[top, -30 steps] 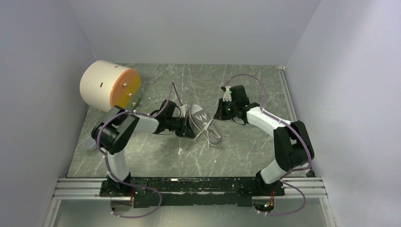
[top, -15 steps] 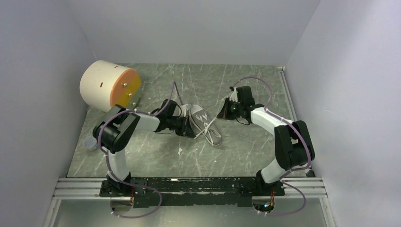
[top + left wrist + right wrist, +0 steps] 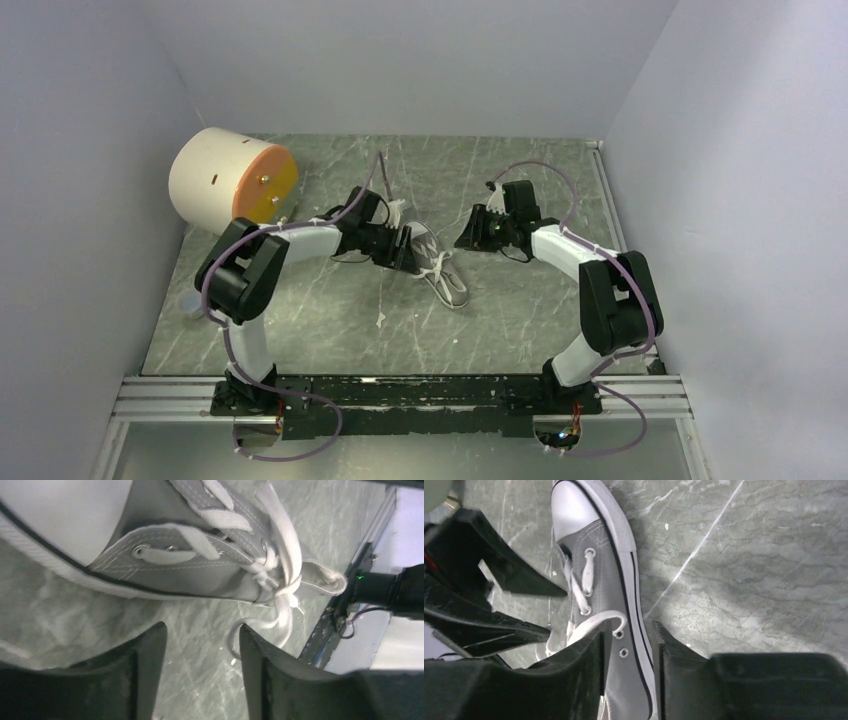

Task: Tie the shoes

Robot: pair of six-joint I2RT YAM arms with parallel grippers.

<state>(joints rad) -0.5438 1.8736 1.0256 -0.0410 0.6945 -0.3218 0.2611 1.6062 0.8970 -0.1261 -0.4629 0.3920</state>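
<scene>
The grey shoe (image 3: 441, 270), with a white toe cap, lies on the stone floor between my two arms. In the left wrist view its laces are drawn into a small knot (image 3: 272, 577) at the throat of the shoe (image 3: 165, 555), and a loose lace end (image 3: 235, 639) curls on the floor. My left gripper (image 3: 402, 250) (image 3: 200, 635) is open beside the shoe, with floor and a bit of loose lace between its fingers. My right gripper (image 3: 468, 235) (image 3: 631, 635) is open just right of the toe. The side of the shoe (image 3: 609, 580) shows through its gap.
A cream cylinder with an orange face (image 3: 232, 182) lies at the back left. Pale walls close in three sides. A metal rail (image 3: 400, 395) runs along the near edge. A small clear object (image 3: 188, 303) lies by the left wall.
Both grippers were shut and pulling the laces apart; both have now opened and let go. The left gripper has shifted a little toward the back.
</scene>
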